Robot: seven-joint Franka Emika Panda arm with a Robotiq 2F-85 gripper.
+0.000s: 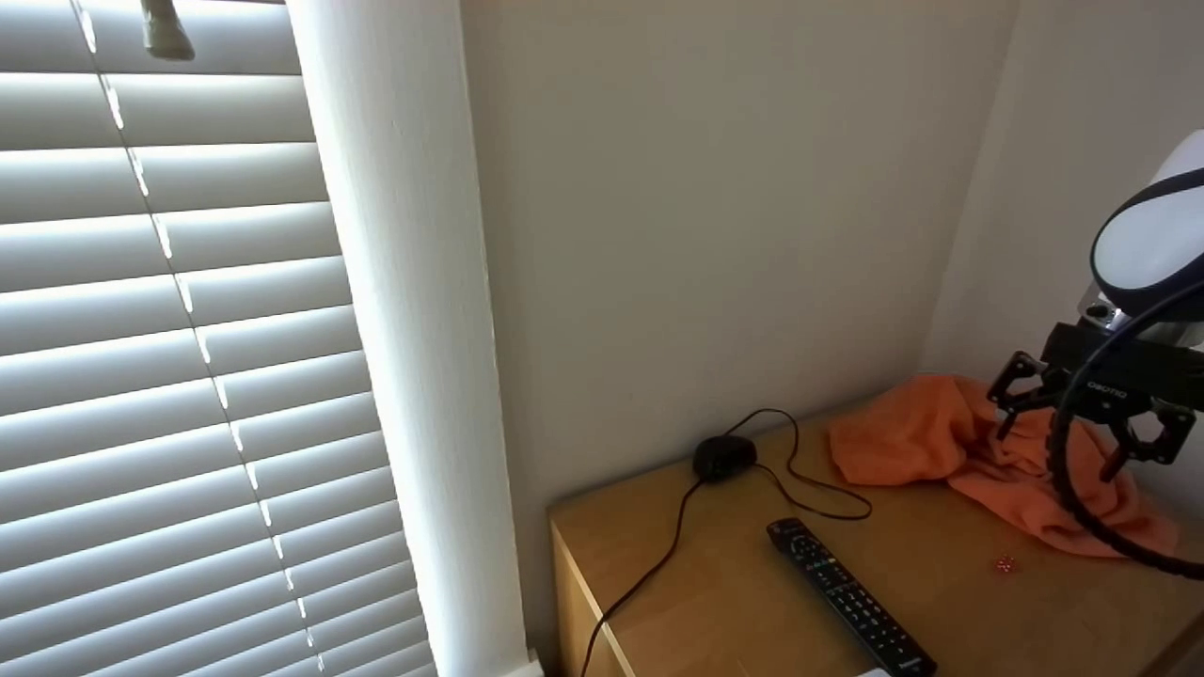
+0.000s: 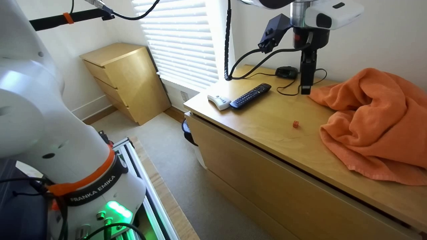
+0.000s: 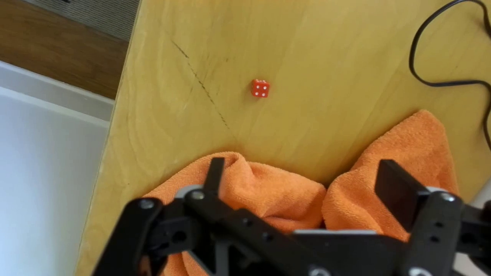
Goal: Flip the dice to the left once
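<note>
A small red die (image 3: 260,88) with white pips lies on the wooden dresser top (image 3: 326,50). In the wrist view its upper face shows four pips, and it sits above the gripper's fingers in the picture. The die also shows in both exterior views (image 1: 1005,563) (image 2: 295,124). My gripper (image 3: 301,168) is open and empty, its two black fingers wide apart. In both exterior views the gripper (image 1: 1058,447) (image 2: 306,90) hangs above the dresser top, apart from the die. In the wrist view the fingers appear over an orange towel.
The crumpled orange towel (image 2: 383,133) lies close beside the die. A black remote (image 2: 251,96), a white controller (image 2: 219,101) and a black box with a cable (image 2: 286,72) are on the dresser top. The dresser's front edge (image 2: 267,146) runs near the die. A wall stands behind.
</note>
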